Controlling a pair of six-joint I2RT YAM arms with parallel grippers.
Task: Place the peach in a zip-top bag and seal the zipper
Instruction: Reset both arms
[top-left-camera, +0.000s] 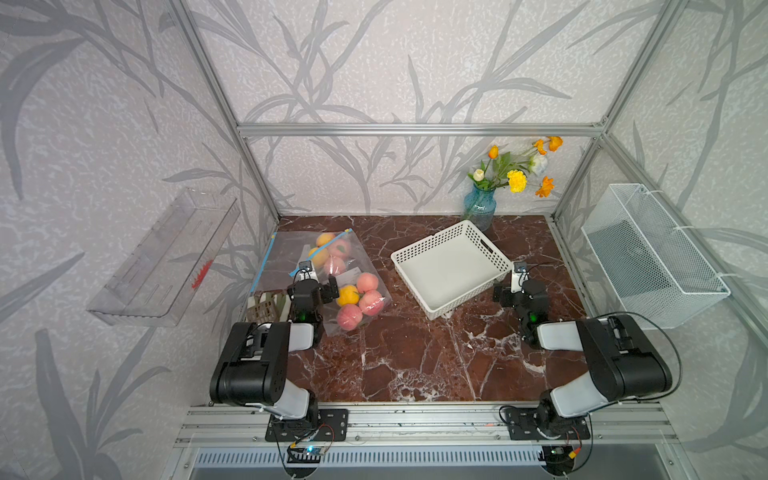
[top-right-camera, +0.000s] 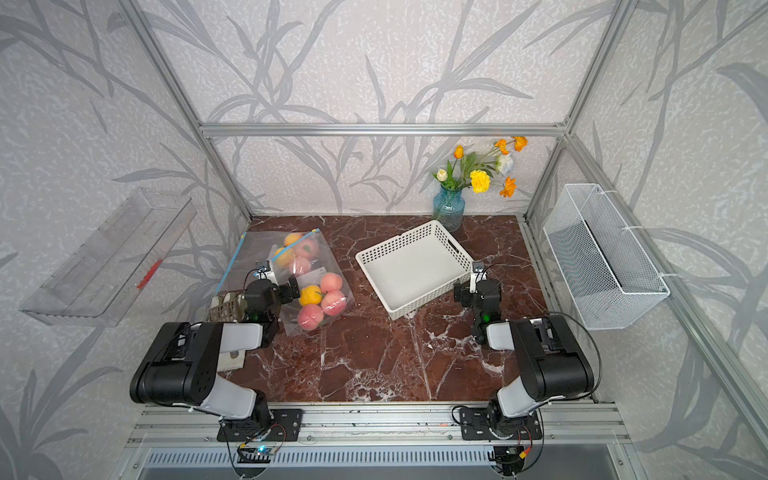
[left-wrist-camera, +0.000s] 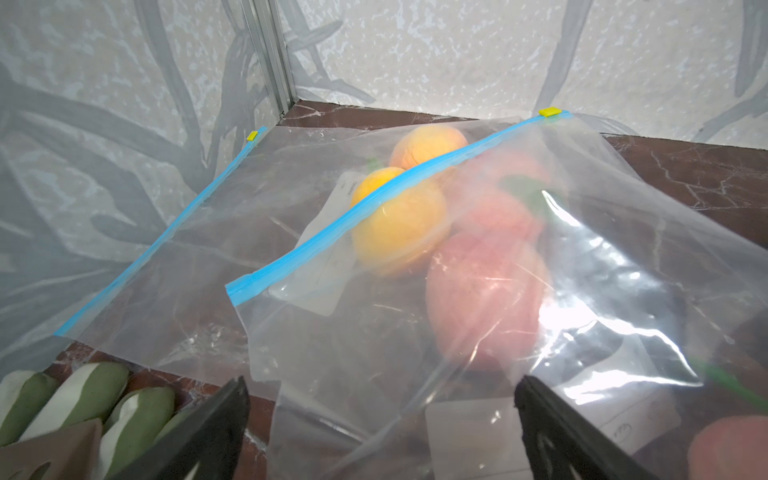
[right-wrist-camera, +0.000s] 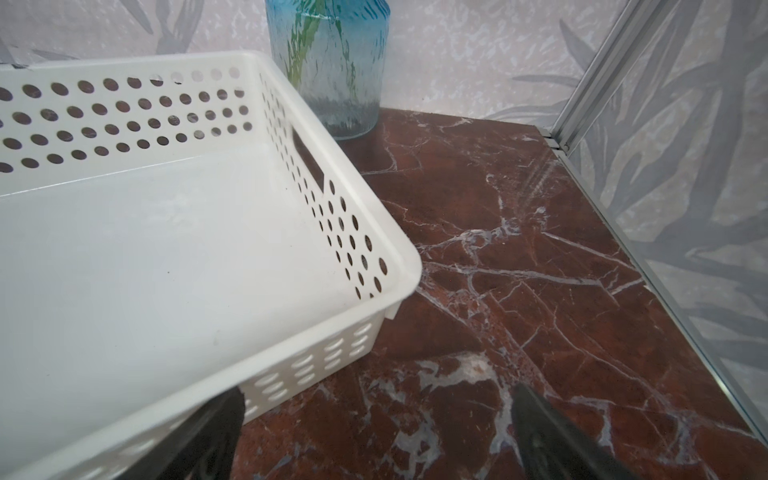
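Clear zip-top bags with blue zippers lie at the table's left. The near bag (top-left-camera: 376, 309) holds several pink and yellow peaches (top-left-camera: 367, 282). A second bag (left-wrist-camera: 602, 257) behind it holds yellow and pink peaches, with a yellow slider (left-wrist-camera: 548, 111) at the far end. Its empty end (left-wrist-camera: 166, 257) lies flat by the left wall. My left gripper (top-left-camera: 312, 284) (left-wrist-camera: 382, 399) hovers open over the bags' overlap, holding nothing. My right gripper (top-left-camera: 519, 289) (right-wrist-camera: 374, 415) is open beside the basket's near corner.
A white perforated basket (top-left-camera: 451, 270) stands empty right of centre, with a blue vase of flowers (top-left-camera: 480, 208) behind it. A small brown crate of green-white items (top-left-camera: 266, 305) sits by my left wrist. A wire basket (top-left-camera: 652, 257) and a clear shelf (top-left-camera: 166, 257) hang on the side walls.
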